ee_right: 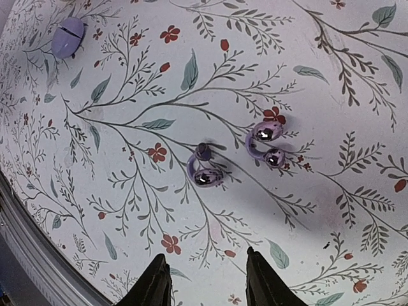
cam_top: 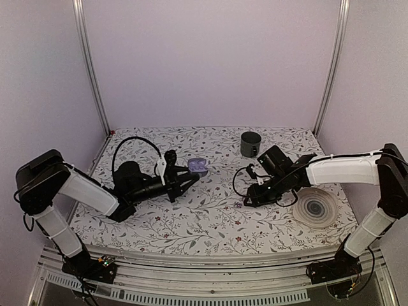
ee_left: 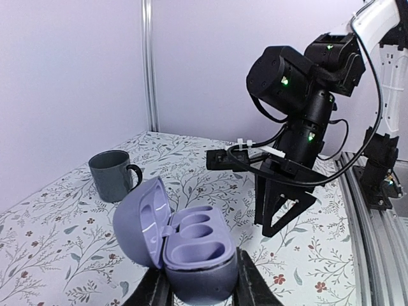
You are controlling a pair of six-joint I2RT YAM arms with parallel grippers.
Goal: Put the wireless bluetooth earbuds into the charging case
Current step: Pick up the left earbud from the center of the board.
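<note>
White floral cloth (cam_top: 210,223): covers the whole table top, with lilac walls behind and at both sides.
Left arm (cam_top: 76,188): reaches in from the left and lies low over the cloth.
Right arm (cam_top: 338,171): reaches in from the right, wrist bent down toward the middle of the cloth.
Grey disc (cam_top: 315,208): flat, spiral-marked, on the cloth under the right forearm.
Dark mug (cam_top: 250,144): upright at the far edge, handle toward the right of the top view.
Left gripper (ee_left: 203,290): clamped narrow on the charging case, one finger on each flank of the base.
Right gripper (ee_right: 205,280): fingers parted, nothing between them, hanging above the cloth.
Charging case (ee_left: 197,245): lilac-grey, glossy, raised off the cloth left of centre; lid swung open off the left long edge, sockets facing up; long axis running away from the fingers.
Earbuds (ee_right: 205,171): two lilac clip shapes with shiny beads, lying on the cloth beyond the right fingertips; the other earbud (ee_right: 266,143) near it, not touching.
Left wrist view and, small, top view: the sockets and the inside of the lid.
Right wrist view only: the earbuds; the small oval at the top left is not the case.
Top view: case a small lilac patch at the left fingertips.
</note>
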